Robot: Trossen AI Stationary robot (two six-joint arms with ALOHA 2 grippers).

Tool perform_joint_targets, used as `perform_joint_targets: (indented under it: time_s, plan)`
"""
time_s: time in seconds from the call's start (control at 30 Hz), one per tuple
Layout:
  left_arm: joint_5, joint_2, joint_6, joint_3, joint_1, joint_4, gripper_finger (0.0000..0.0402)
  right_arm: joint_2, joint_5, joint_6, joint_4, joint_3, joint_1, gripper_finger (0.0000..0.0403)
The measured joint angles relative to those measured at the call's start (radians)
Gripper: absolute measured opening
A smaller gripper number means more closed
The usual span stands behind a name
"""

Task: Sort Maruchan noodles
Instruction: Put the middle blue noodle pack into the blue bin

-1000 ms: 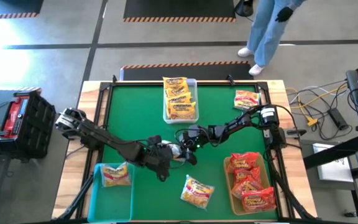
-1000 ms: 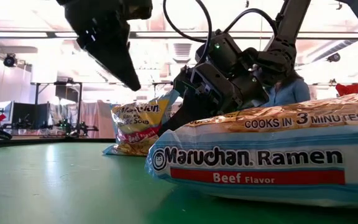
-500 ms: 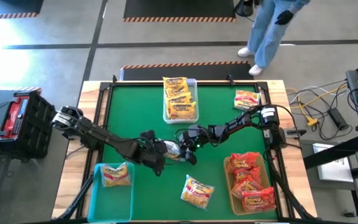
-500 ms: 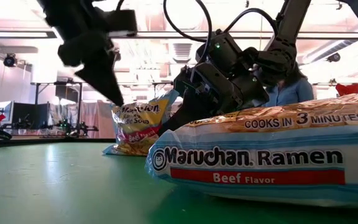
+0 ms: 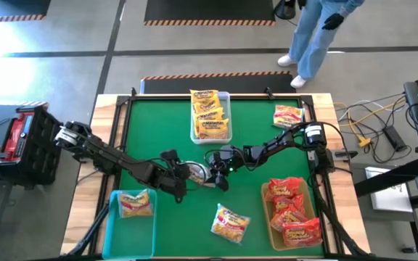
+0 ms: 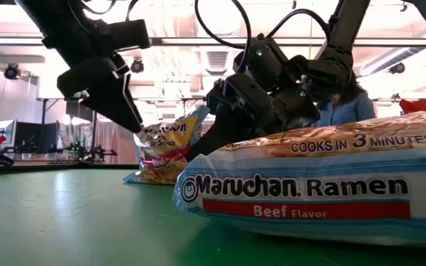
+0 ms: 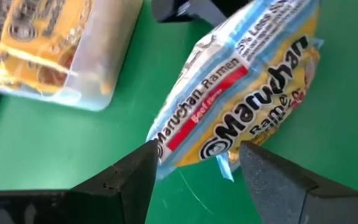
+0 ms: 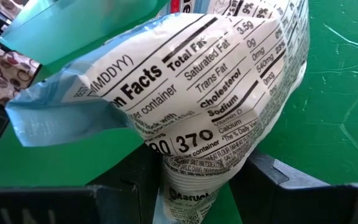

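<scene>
Left gripper [image 5: 187,174] at mid-table, jaws spread; right gripper [image 5: 215,172] facing it, jaws clamped.

The ramen packet [image 8: 204,118] is glossy, crinkled plastic film. The table [image 5: 158,130] top looks matt green, perhaps felt, edged in pale wood. The clear bin [image 7: 98,81] is smooth plastic.

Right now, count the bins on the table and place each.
3: a clear bin top middle in the high view, a teal bin bottom left, an orange bin bottom right. None looks hidden.
</scene>
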Motion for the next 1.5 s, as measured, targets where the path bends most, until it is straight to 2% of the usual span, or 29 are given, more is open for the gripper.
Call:
perform_joint_targets:
  time_s: [0.13,0.43,0.63,0.8,0.93,1.1,1.13,1.27,1.5]
  plan:
    - [0.002,0.0,0.104,-0.002,0.003,0.016,0.0228,0.0,0.001,0.0,-0.003,0.002,-0.001,0.0155]
    - [0.003,0.001,0.172,-0.002,0.005,0.108,0.0269,0.0,-0.001,-0.015,-0.021,0.024,-0.004,0.0155]
    - [0.022,0.021,0.305,-0.002,0.005,0.19,0.0282,0.001,-0.001,-0.027,-0.016,0.023,-0.004,0.0155]
    - [0.114,0.051,0.418,-0.037,0.006,0.346,0.0282,0.001,0.0,-0.049,-0.015,0.023,-0.004,0.0155]
    - [0.096,0.081,0.502,-0.068,0.011,0.473,0.0282,0.001,0.0,-0.057,-0.014,0.023,-0.003,0.0155]
    - [-0.052,0.083,0.522,-0.068,0.022,0.482,0.0282,0.001,0.0,-0.07,-0.018,0.023,0.0,0.0155]
    - [-0.051,0.083,0.522,-0.068,0.026,0.476,0.0282,0.001,0.0,-0.071,-0.02,0.023,0.001,0.0155]
    - [0.075,0.081,0.498,-0.075,0.045,0.468,0.0282,0.001,-0.004,-0.078,-0.029,0.025,0.002,0.0155]
    - [0.098,0.078,0.489,-0.097,0.064,0.465,0.0281,0.001,-0.008,-0.094,-0.031,0.027,0.002,0.0155]
